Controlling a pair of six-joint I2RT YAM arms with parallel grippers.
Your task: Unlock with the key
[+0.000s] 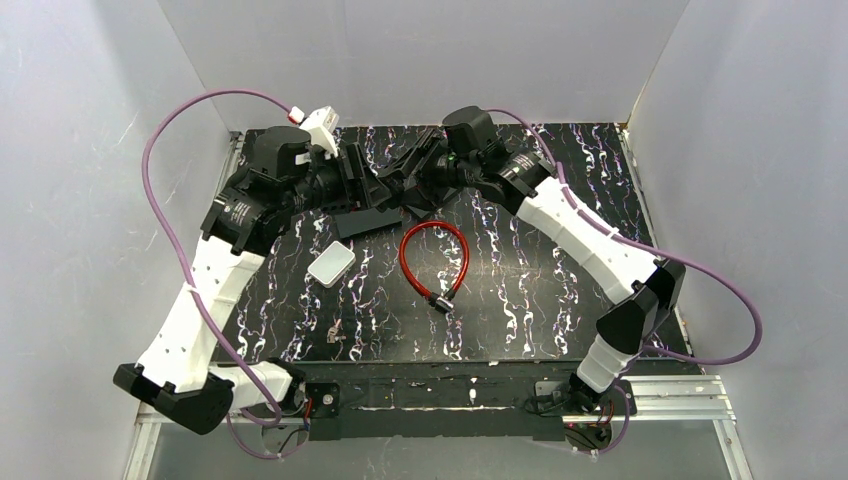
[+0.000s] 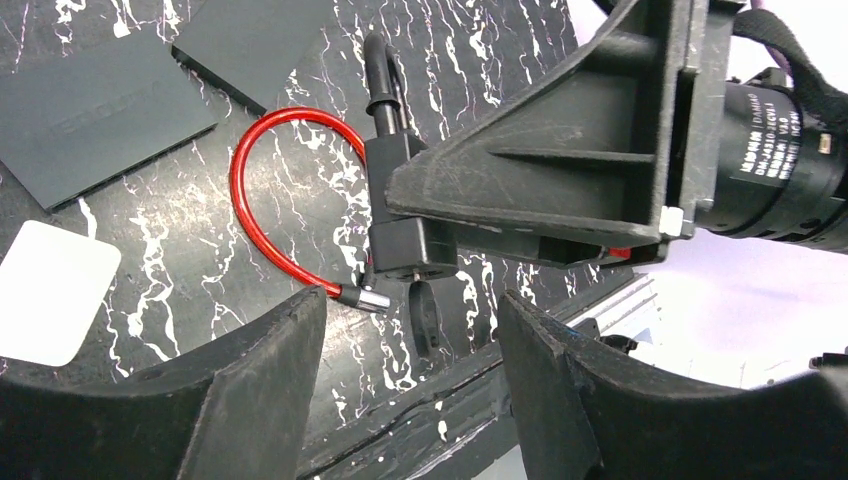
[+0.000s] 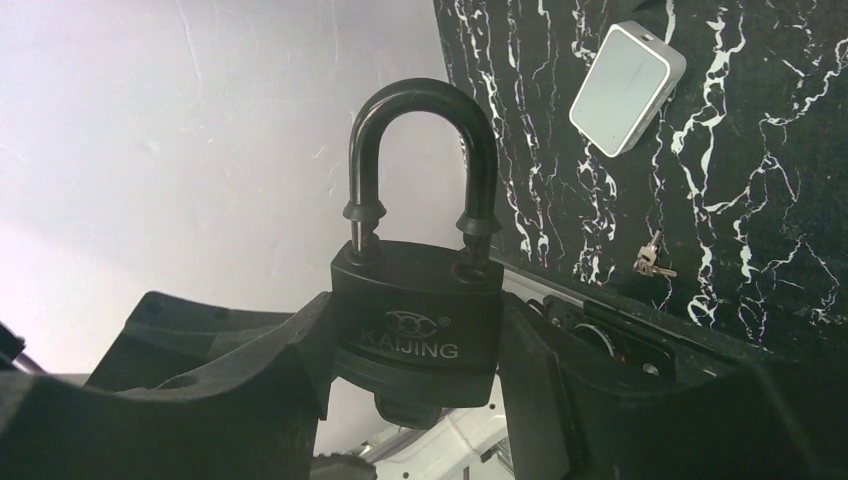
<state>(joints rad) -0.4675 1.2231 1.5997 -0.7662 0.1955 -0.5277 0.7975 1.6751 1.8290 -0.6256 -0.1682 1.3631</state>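
A black KAIJING padlock point(image 3: 415, 315) is clamped by its body between the fingers of my right gripper point(image 3: 415, 305), shackle closed and pointing away from the wrist. The key's black oval head point(image 2: 427, 318) sticks out of the padlock's point(image 2: 405, 215) underside. My left gripper point(image 2: 410, 310) is open, its two fingers standing either side of that head without touching it. Other keys point(image 3: 652, 258), tiny and silvery on a small ring, lie on the black marbled table point(image 1: 520, 290) near the front edge, also visible from above, apart from both grippers point(image 1: 372, 192) point(image 1: 405, 185).
A red cable lock point(image 1: 435, 255) lies looped mid-table below the grippers. A white box point(image 1: 331, 264) sits to its left. Flat black pads point(image 2: 90, 110) lie behind it. White walls enclose the table on three sides.
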